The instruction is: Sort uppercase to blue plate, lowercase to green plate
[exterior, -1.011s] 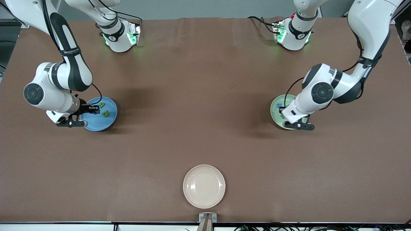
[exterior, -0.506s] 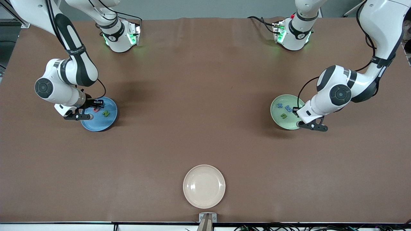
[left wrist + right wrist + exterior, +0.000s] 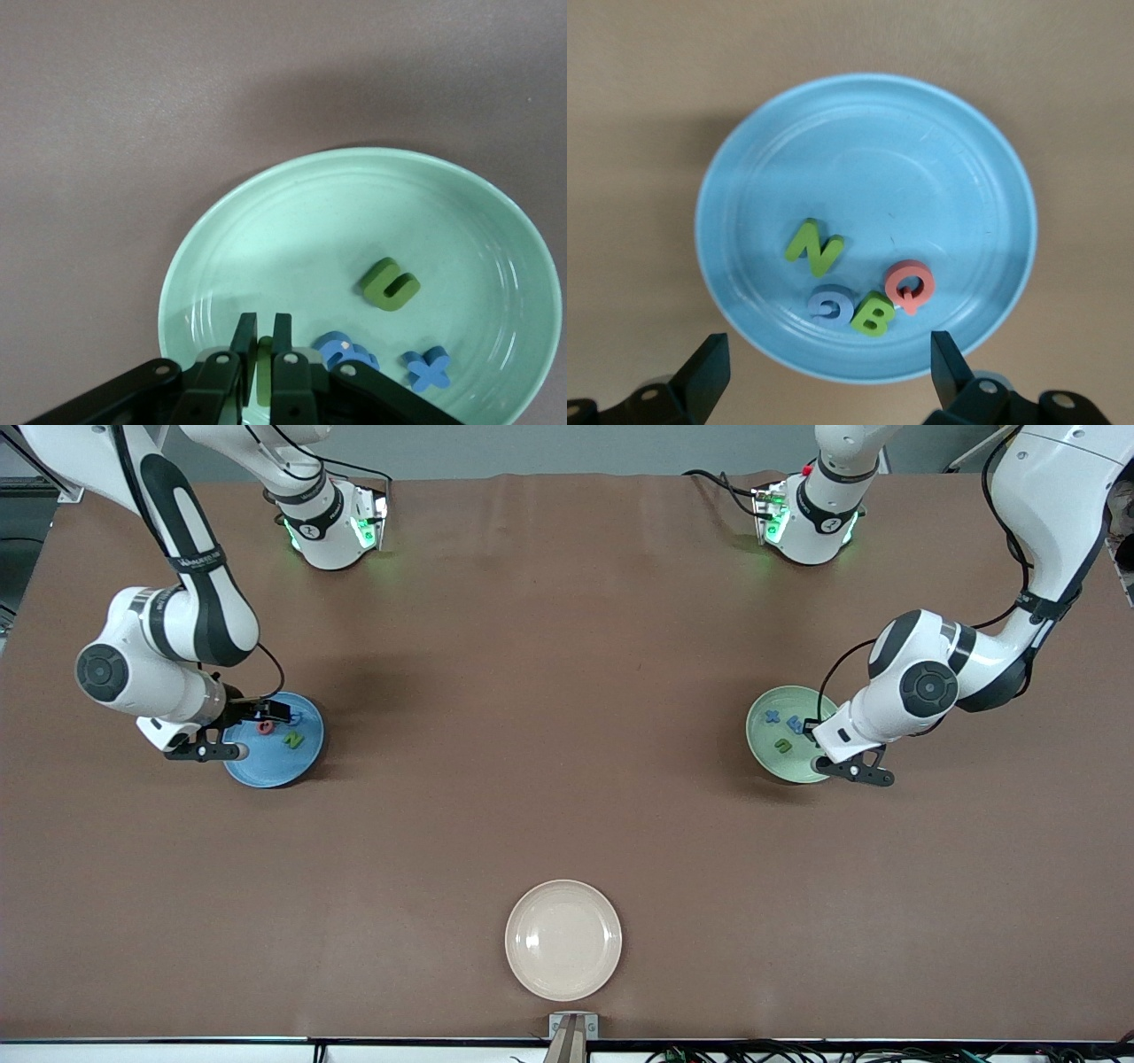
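Note:
The blue plate [image 3: 301,760] holds the uppercase letters: green N [image 3: 813,248], blue G [image 3: 831,305], green B [image 3: 873,315] and red-pink Q [image 3: 910,285]. My right gripper [image 3: 828,359] is open and empty above that plate's rim, also seen in the front view [image 3: 257,714]. The green plate [image 3: 762,742] holds lowercase letters: blue x [image 3: 429,370], blue m [image 3: 347,351] and green n [image 3: 390,285]. My left gripper [image 3: 263,333] is shut on the green p/d-like letter [image 3: 264,347], held edge-on over the green plate, near its rim [image 3: 815,731].
An empty cream plate [image 3: 563,939] sits near the table's front edge, midway between the two arms. The two coloured plates lie far apart, one toward each arm's end of the table.
My left hand shifted toward the left arm's end of the green plate, uncovering the letters in it. My right hand drew back from over the blue plate toward its rim.

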Robot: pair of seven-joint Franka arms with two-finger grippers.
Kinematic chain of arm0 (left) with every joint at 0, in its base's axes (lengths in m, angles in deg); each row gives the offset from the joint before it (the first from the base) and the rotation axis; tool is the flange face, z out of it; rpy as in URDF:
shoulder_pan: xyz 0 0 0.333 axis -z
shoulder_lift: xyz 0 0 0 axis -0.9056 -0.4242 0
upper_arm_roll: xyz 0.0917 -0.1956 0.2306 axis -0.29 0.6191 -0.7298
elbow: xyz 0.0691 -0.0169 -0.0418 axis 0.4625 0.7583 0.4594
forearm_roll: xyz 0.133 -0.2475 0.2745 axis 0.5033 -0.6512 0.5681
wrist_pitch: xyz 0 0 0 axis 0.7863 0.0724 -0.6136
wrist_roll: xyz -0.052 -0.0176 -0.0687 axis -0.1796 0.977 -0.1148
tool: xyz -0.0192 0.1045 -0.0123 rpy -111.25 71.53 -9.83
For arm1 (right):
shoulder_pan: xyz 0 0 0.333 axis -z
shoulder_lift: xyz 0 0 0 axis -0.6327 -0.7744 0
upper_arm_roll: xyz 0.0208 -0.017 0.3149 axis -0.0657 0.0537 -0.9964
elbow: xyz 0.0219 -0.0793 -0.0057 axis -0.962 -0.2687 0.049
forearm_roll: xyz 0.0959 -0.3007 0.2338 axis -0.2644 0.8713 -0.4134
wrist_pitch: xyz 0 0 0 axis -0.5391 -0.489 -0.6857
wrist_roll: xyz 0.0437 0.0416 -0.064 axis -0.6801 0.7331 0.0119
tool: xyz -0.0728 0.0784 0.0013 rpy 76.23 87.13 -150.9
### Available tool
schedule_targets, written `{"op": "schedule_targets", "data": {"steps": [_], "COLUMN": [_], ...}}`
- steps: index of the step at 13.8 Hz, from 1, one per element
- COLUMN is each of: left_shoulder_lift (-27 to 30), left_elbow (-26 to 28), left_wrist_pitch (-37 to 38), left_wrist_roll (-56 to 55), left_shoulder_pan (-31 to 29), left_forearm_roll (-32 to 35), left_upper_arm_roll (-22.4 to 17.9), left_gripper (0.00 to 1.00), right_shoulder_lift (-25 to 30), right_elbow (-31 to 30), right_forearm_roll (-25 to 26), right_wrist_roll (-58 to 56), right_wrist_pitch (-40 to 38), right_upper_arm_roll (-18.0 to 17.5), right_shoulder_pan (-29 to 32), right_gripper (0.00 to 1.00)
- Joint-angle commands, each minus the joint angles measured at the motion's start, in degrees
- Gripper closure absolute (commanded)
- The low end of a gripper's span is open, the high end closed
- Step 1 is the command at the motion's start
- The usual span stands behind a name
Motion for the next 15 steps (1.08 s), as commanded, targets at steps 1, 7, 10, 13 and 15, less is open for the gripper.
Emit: {"op": "schedule_targets", "data": {"steps": [1,7,10,13,15], "left_shoulder_lift": [0.5,1.2,2.0,2.3,2.3], "left_elbow": [0.7,-1.3,-2.4,-3.5,-4.2], "left_wrist_pitch": [-0.8,1.7,4.8,6.6,6.7], "left_wrist_roll": [-0.1,-0.5,-1.3,-2.7,-3.0], "left_shoulder_pan": [-1.1,-1.0,-1.0,-0.9,-1.2], "left_forearm_roll": [1.1,0.9,0.3,0.2,0.1], "left_upper_arm_roll": [0.8,0.8,1.0,1.6,1.6], "left_gripper": [0.58,0.0,0.0,0.0,0.0], "right_shoulder_lift": [1.3,0.9,0.8,1.9,3.0], "right_elbow": [9.4,28.8,37.1,38.6,39.0], "right_forearm_roll": [0.4,2.6,3.0,2.9,2.7], "right_wrist_roll": [-0.2,0.0,0.0,0.2,0.2], "right_wrist_pitch": [-11.4,-28.0,-34.4,-37.1,-37.3], "right_upper_arm_roll": [-0.7,-0.7,-0.7,-0.2,0.3], "right_shoulder_pan": [1.4,2.4,2.5,2.5,2.4], "right_gripper": [0.0,0.0,0.0,0.0,0.0]}}
